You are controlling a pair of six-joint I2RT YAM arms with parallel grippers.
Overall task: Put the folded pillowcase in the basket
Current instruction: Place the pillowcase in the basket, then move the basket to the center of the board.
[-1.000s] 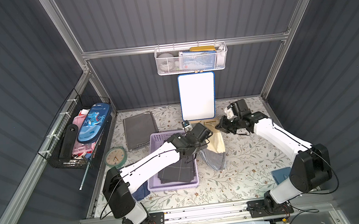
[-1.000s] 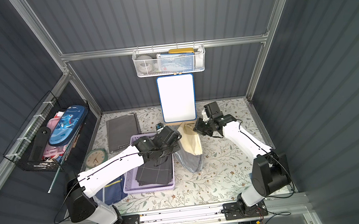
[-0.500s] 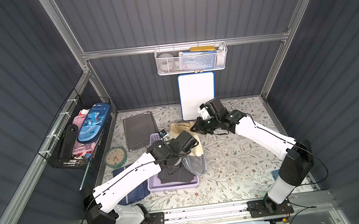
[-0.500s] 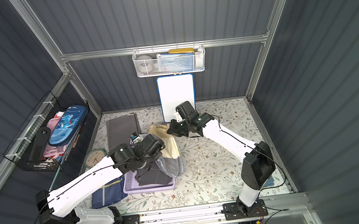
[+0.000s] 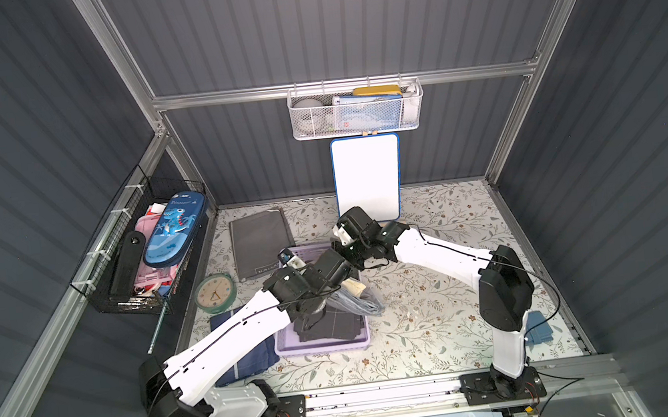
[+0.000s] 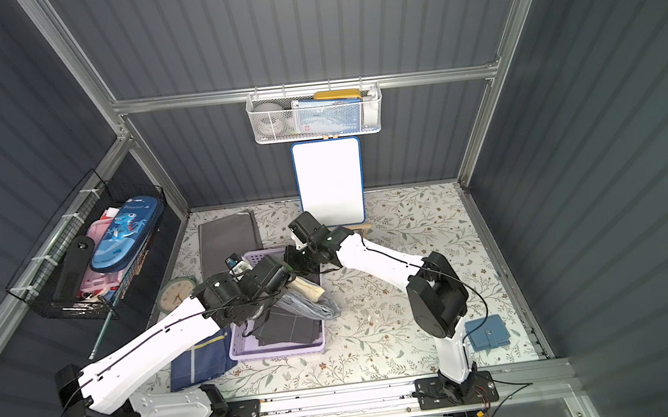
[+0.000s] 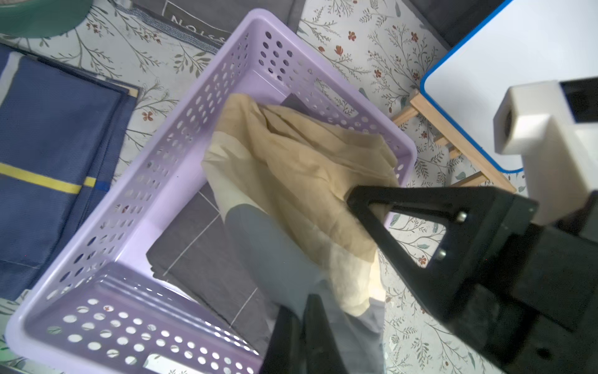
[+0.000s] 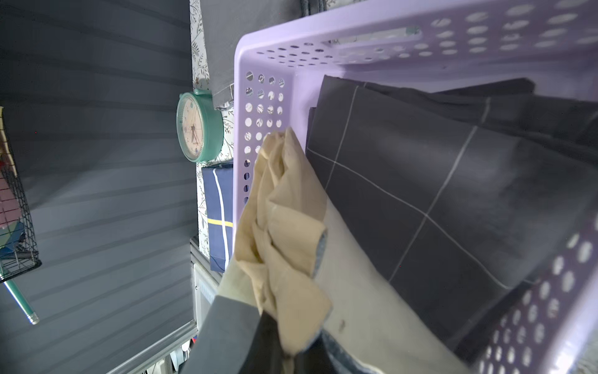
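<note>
Placing step: left gripper and right gripper each pinch beige-and-grey cloth pillowcase; perforated lilac plastic basket sits beneath them. Next: lower in, let go.

- The basket is coloured pale lilac.
- The pillowcase is seen in beige and grey.
- The checked cloth is patterned dark grey with thin white lines.
- The folded sheet is coloured navy, with a yellow stripe.
- The clock is rimmed in mint green.
</note>
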